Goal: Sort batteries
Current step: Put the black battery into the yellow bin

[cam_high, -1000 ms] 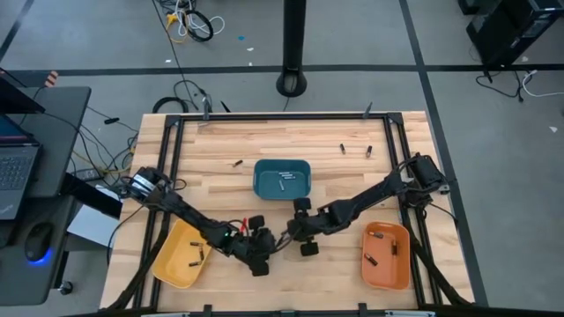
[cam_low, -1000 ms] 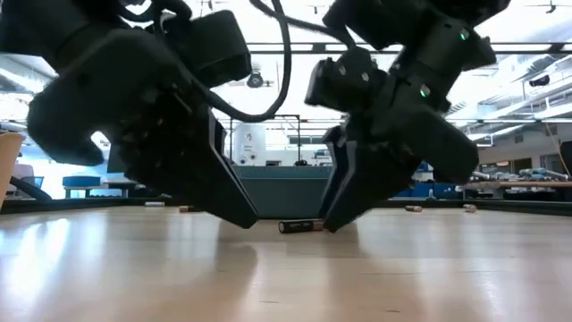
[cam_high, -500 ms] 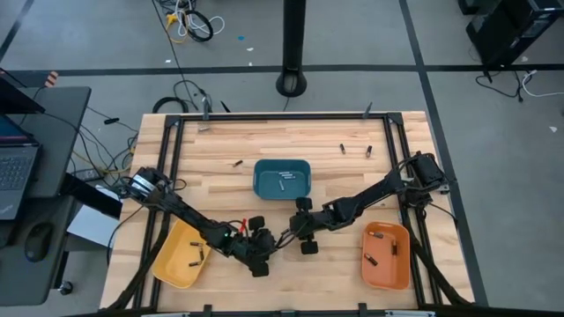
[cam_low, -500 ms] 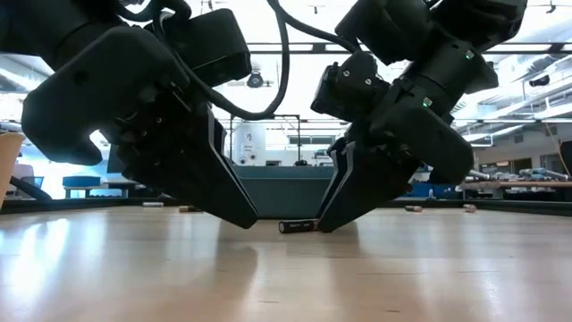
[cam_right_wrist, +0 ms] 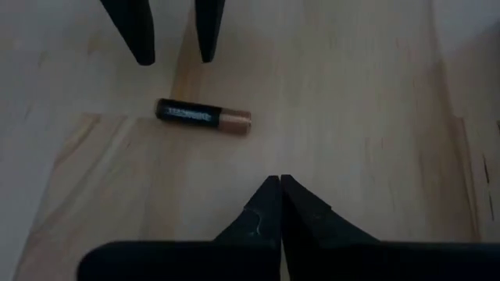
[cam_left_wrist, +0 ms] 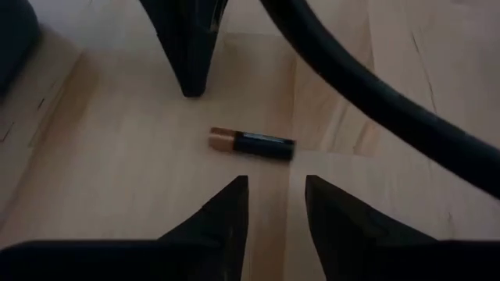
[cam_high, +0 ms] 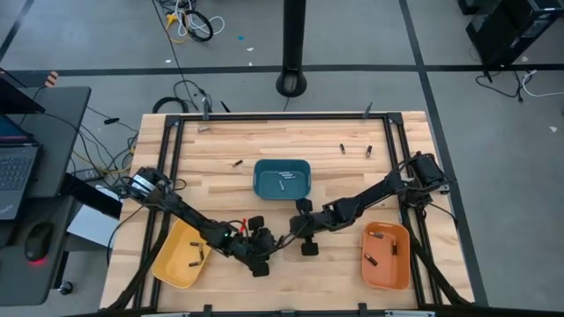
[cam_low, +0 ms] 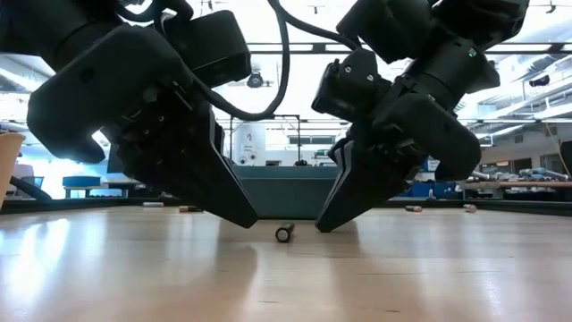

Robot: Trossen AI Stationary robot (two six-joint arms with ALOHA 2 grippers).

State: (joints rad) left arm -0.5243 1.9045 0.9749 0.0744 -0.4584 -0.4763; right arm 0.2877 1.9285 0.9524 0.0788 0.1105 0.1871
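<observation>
One battery [cam_left_wrist: 251, 144], dark with a copper-toned end, lies on its side on the wooden table between my two grippers. In the low view the battery [cam_low: 284, 233] points end-on at the camera. My left gripper [cam_left_wrist: 275, 187] stands open just short of it, tips down near the table. My right gripper [cam_right_wrist: 280, 181] is shut and slants down from the opposite side, a short way from the battery [cam_right_wrist: 203, 115]. Neither touches it. From above, both grippers [cam_high: 269, 239] [cam_high: 293, 236] meet near the table's front middle.
A teal tray [cam_high: 282, 179] with several batteries stands behind the grippers. A yellow tray [cam_high: 181, 254] sits front left and an orange tray [cam_high: 386, 255] front right, both holding batteries. Loose batteries [cam_high: 236, 163] [cam_high: 342, 147] [cam_high: 369, 151] lie near the far edge.
My right gripper has shut on nothing. The battery has turned about on the table: it lay broadside to the low camera beside the right fingertips, and now it points end-on and lies a little nearer my left gripper.
</observation>
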